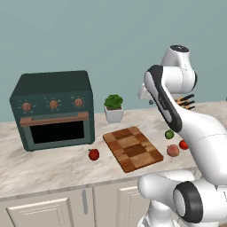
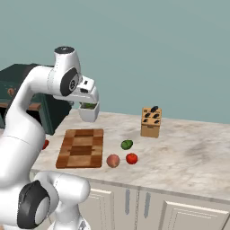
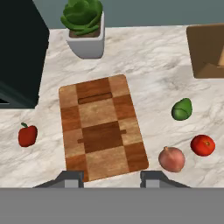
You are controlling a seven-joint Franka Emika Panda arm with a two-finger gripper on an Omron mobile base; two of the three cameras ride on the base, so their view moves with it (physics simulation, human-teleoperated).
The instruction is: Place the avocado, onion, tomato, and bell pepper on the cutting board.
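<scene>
— Where are the four pieces sitting?

— The cutting board is lying bare on the desk, its short end near the front edge. The avocado, the onion and the tomato are clustering just off the board's right side, close together but not touching; the onion is sitting nearest the front edge, the tomato just beside it, the avocado a little further back. The bell pepper is resting alone on the board's other side, in front of the dark oven.

— And your tool?

— My tool is hanging high over the board's front end, pointing down, with its tips set wide and gripping nothing.

— What else is standing around?

— A potted plant is sitting behind the board toward the desk's back edge, and a wooden knife block is standing further back to the right, well apart from the produce.
</scene>
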